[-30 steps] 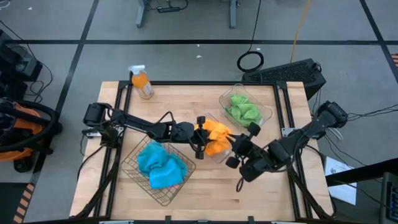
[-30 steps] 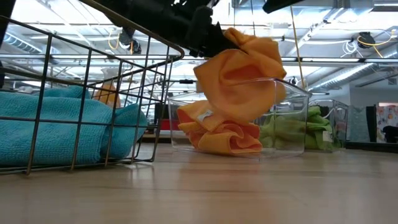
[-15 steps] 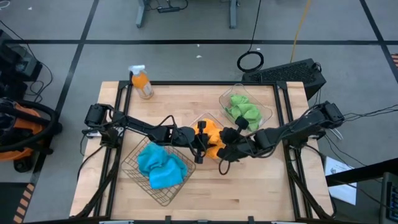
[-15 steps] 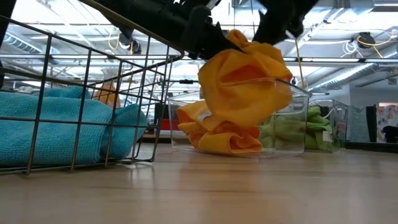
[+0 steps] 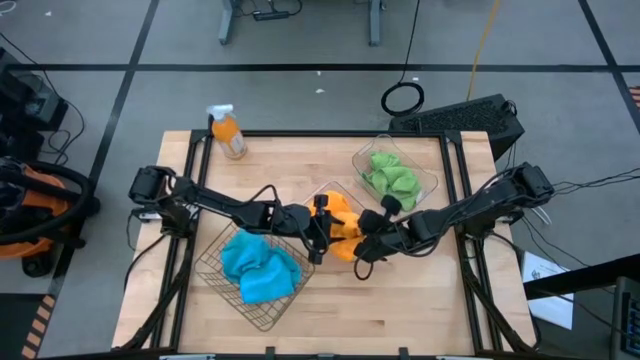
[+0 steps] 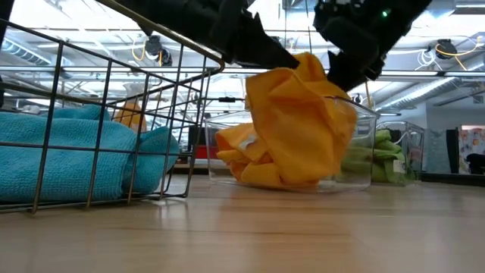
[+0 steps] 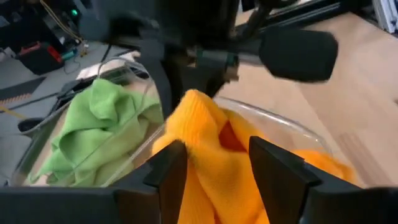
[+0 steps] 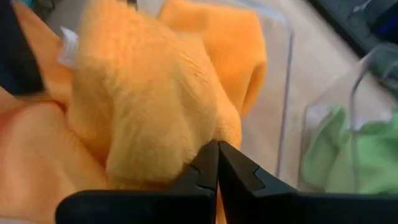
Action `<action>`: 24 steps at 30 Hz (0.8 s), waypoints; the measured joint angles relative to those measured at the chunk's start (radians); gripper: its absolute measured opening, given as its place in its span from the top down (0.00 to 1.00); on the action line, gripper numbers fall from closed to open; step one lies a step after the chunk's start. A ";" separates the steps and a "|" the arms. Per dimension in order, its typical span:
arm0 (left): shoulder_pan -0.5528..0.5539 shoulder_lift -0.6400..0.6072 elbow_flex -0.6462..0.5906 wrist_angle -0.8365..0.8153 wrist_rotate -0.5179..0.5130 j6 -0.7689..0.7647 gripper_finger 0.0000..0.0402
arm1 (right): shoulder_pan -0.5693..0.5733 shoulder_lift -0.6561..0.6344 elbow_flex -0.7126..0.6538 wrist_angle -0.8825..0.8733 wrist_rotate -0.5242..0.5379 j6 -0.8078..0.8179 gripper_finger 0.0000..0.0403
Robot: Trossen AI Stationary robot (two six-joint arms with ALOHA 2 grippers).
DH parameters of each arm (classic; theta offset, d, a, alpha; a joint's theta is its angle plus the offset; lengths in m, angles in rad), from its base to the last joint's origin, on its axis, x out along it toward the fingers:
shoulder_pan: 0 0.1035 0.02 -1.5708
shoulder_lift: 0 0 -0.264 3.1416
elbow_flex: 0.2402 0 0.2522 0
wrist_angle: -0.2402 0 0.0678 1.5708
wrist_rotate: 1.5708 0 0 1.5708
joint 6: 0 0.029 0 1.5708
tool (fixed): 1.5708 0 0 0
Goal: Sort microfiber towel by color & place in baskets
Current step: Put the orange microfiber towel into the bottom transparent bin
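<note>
Cloth (image 6: 299, 125), orange, soft and limp over my clear tub (image 6: 356, 148): right gripper (image 5: 362, 243) pinches its top fold, left gripper (image 7: 214, 165) parted around it.

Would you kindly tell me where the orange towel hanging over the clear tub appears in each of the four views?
High view: the orange towel lies mid-table, between both tools.
Low view: centre, draped over the clear tub wall, hiding part of it.
Left wrist view: centre, rising between the open left tool fingers.
Right wrist view: fills the left, above the shut right tool.
Shared landmark: the green towels in the neighbouring tub.
</note>
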 joint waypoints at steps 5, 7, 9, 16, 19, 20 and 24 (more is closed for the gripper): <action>-0.011 -0.024 0.002 -0.061 0.015 0.003 0.55 | 0.004 0.001 -0.029 0.033 -0.026 0.029 1.00; -0.019 -0.024 0.002 -0.061 0.020 0.009 0.55 | 0.005 0.001 -0.031 0.032 -0.027 0.026 1.00; -0.028 -0.024 0.002 -0.058 0.033 0.033 0.55 | 0.005 0.001 -0.030 0.032 -0.028 0.026 1.00; -0.042 -0.024 0.002 -0.106 0.034 0.070 0.55 | 0.006 0.000 0.056 0.023 -0.164 0.043 1.00; -0.026 -0.024 0.002 -0.131 0.031 0.075 0.55 | 0.013 -0.001 0.112 0.037 -0.245 0.043 1.00; -0.018 -0.024 0.001 -0.133 0.030 0.078 0.55 | 0.016 -0.001 0.125 0.038 -0.254 0.036 1.00; 0.011 -0.024 -0.001 -0.132 0.014 0.067 0.55 | 0.019 -0.001 0.151 0.036 -0.255 0.005 1.00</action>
